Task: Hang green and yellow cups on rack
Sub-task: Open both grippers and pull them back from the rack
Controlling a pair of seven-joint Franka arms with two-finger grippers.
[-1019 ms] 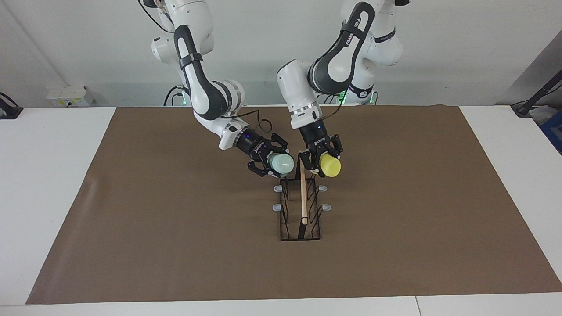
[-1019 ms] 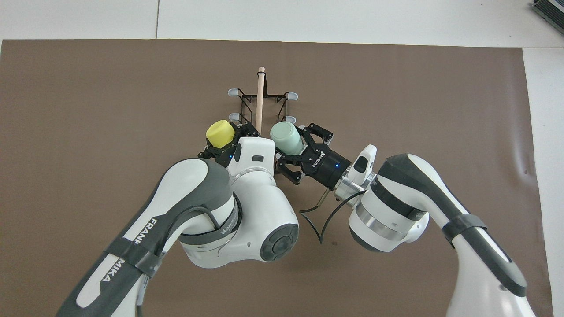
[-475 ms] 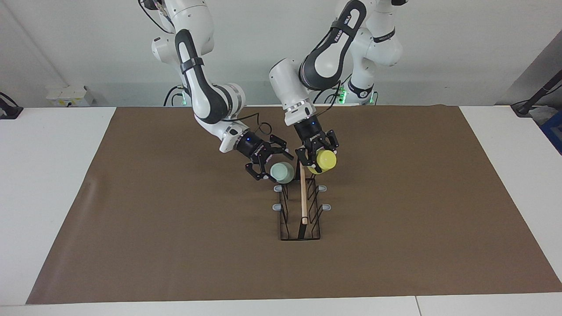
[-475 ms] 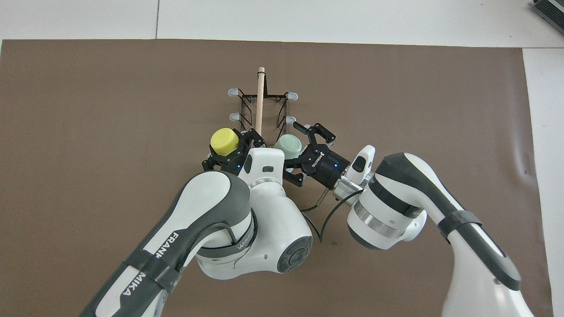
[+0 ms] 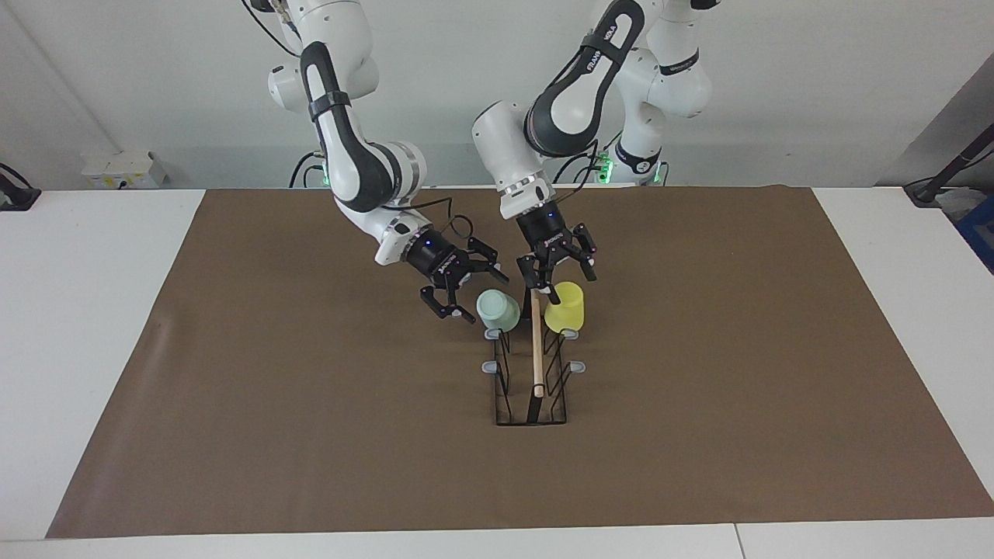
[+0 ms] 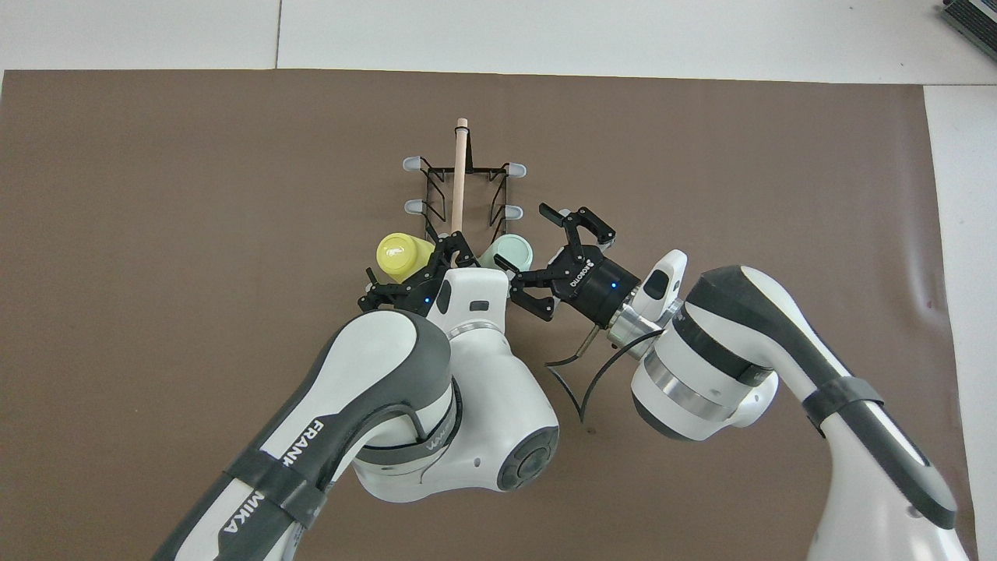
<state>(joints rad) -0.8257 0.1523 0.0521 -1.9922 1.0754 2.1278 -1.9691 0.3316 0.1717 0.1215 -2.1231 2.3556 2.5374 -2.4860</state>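
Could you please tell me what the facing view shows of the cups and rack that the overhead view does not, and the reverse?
Facing view only: the pale mint green plastic cup and bright yellow plastic cup sit upside down on the prongs nearest the robots, and the black wire rack shows its full height.

Overhead view only: the left arm hiding the rack's near end.

Both: the cups' bottoms, and the open left gripper and open right gripper apart from the cups.
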